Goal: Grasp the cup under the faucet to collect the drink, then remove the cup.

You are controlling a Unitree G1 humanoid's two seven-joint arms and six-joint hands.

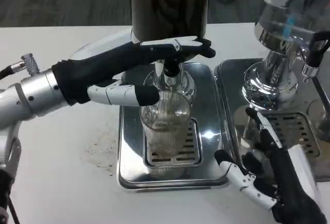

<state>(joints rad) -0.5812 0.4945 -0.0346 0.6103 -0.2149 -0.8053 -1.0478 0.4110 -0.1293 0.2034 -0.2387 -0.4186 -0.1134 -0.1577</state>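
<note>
I have the ribbed clear glass cup (pixel 166 131) standing upright on the slotted grate of the shiny steel drip tray (pixel 129 152), directly below the faucet spout (pixel 169 70) of the tall dark drink dispenser (pixel 169 4). My left hand (pixel 136 72) reaches in from the left: its upper fingers lie across the faucet at tap level, and a lower finger lies along the cup's upper left side. I judge this an open hand at cup and tap, not a hold yet. I cannot tell whether liquid is flowing or how full the cup is; the ribbing hides the level.

My right hand (pixel 268 175) hovers with fingers spread and empty above the table at the tray's right edge, just in front of the second steel tray (pixel 304 131) under a chrome dispenser (pixel 278 53).

My worries from here:
- The open hand sits high and on one side. If I pull now, the smooth glass could pivot on its base and tip across the grate.
- The upper fingers are against the tap. Lifting the cup straight up would knock its rim into the spout.
- If the faucet is left running while I withdraw, the drink falls onto the tray.
- The right hand's fingers lie close to the tray rim, so sliding the cup out rightward risks a collision.
</note>
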